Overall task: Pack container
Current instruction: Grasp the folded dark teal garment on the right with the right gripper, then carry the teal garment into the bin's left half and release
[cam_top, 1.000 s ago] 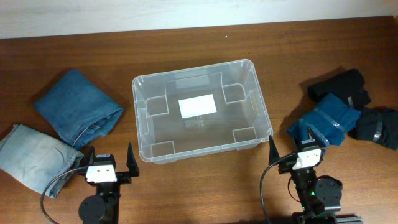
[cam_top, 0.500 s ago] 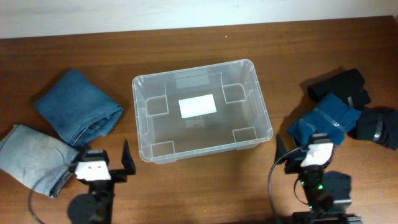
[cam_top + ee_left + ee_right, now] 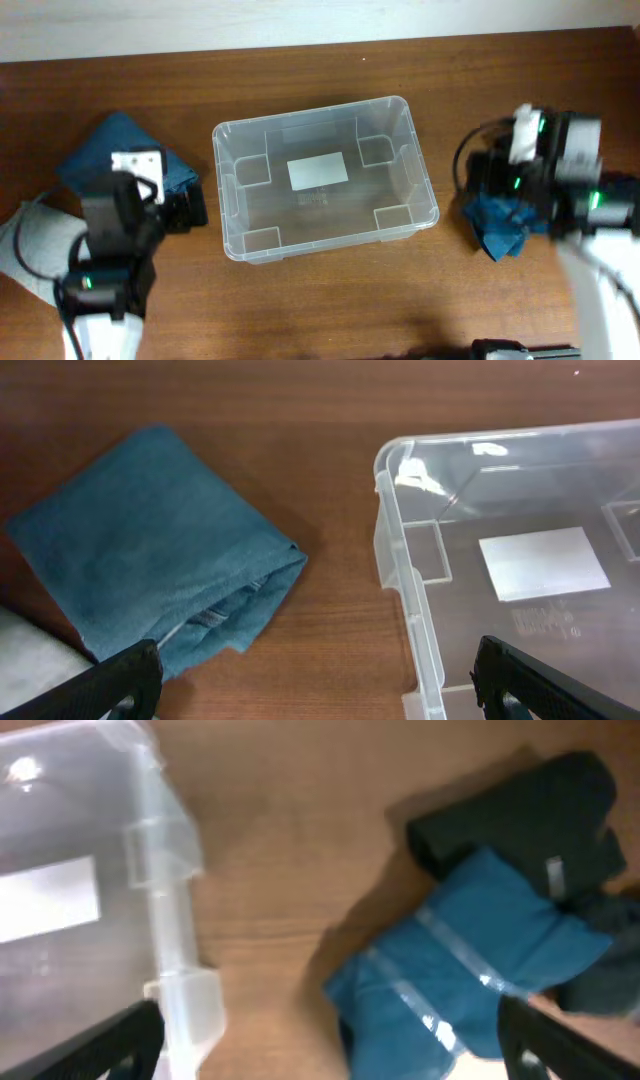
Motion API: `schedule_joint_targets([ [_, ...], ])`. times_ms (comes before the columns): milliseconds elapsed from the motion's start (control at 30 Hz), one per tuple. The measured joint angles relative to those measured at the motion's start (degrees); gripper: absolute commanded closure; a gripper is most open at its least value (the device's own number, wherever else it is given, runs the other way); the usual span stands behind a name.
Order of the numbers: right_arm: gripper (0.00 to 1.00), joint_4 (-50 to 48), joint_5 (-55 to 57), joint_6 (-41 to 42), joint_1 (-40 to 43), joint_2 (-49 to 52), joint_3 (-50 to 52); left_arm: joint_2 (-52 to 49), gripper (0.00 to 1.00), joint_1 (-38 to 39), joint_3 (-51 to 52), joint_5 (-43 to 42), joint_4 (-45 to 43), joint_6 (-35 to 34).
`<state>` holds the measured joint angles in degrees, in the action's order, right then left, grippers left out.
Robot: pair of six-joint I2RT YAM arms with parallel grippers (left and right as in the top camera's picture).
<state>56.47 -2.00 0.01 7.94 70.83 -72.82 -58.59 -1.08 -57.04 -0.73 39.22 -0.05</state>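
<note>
The clear plastic container [image 3: 232,190] stands empty at the table's middle, with a white label on its base. It also shows in the left wrist view [image 3: 405,575] and the right wrist view [image 3: 165,910]. My left gripper [image 3: 172,207] is open and empty above the gap between the folded dark blue jeans [image 3: 150,570] and the container's left wall; its fingertips [image 3: 320,695] are spread wide. My right gripper [image 3: 503,185] is open and empty above the blue garment [image 3: 470,970], right of the container; its fingertips [image 3: 330,1060] are spread wide.
Light, faded jeans [image 3: 30,250] lie at the front left, beside the dark blue jeans [image 3: 105,150]. Black garments [image 3: 530,810] lie behind and right of the blue garment [image 3: 500,228]. The brown wooden table [image 3: 330,300] ends at a pale wall at the back.
Both arms have lifted from the table's front edge and reached forward. The left now hovers by the dark jeans, the right over the blue garment. Nothing was grasped.
</note>
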Motion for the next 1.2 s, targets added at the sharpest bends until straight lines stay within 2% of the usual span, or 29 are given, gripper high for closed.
schedule_joint_targets([
  [133,0.02,2.23,-5.27,-0.09,11.65,7.93,-3.96,-4.72,0.00,0.00,-6.36,-0.17,2.01,0.00],
  [333,0.02,0.87,-17.33,-2.12,30.45,18.10,-0.20,-5.70,0.01,0.00,-8.33,-0.28,1.95,0.00],
  [467,0.02,-6.10,-25.11,-3.91,35.43,24.83,5.55,-5.70,0.00,0.00,-8.33,-0.39,1.97,0.00],
  [667,0.01,-14.21,-29.20,-4.11,35.58,31.21,10.40,-5.70,0.01,0.00,-8.33,-0.39,1.97,0.00],
  [700,0.08,-15.32,-29.29,-3.69,35.58,31.63,10.84,-5.70,0.01,0.00,-8.33,-0.39,1.99,0.00],
  [733,0.31,-16.94,-29.62,-3.32,35.58,32.09,11.56,-5.70,0.01,0.00,-8.33,-0.39,1.97,0.00],
  [800,0.50,-18.36,-29.88,-2.60,35.65,32.37,12.31,-5.70,0.01,0.00,-8.33,-0.39,1.99,0.00],
  [833,0.64,-18.71,-30.38,-2.36,35.69,32.57,12.63,-5.70,0.01,0.00,-8.33,-0.39,1.97,0.00],
  [900,0.86,-18.91,-32.96,-1.84,35.71,33.03,13.07,-5.70,0.01,0.00,-8.33,-0.39,1.97,0.00],
  [933,0.93,-18.75,-34.21,-1.57,35.74,33.03,13.11,-5.70,0.01,0.00,-8.33,-0.39,1.97,0.00],
  [967,0.96,-18.38,-35.58,-1.57,35.76,33.00,13.11,-5.70,0.01,0.00,-8.33,-0.39,1.97,0.00],
  [1100,0.96,-14.97,-38.27,-2.05,35.60,32.46,13.11,-5.70,0.01,0.00,-8.33,-0.39,1.97,0.00],
  [1200,0.96,-9.46,-38.25,-2.43,34.05,27.52,12.33,-5.70,0.01,0.00,-8.33,-0.39,1.99,0.00],
])
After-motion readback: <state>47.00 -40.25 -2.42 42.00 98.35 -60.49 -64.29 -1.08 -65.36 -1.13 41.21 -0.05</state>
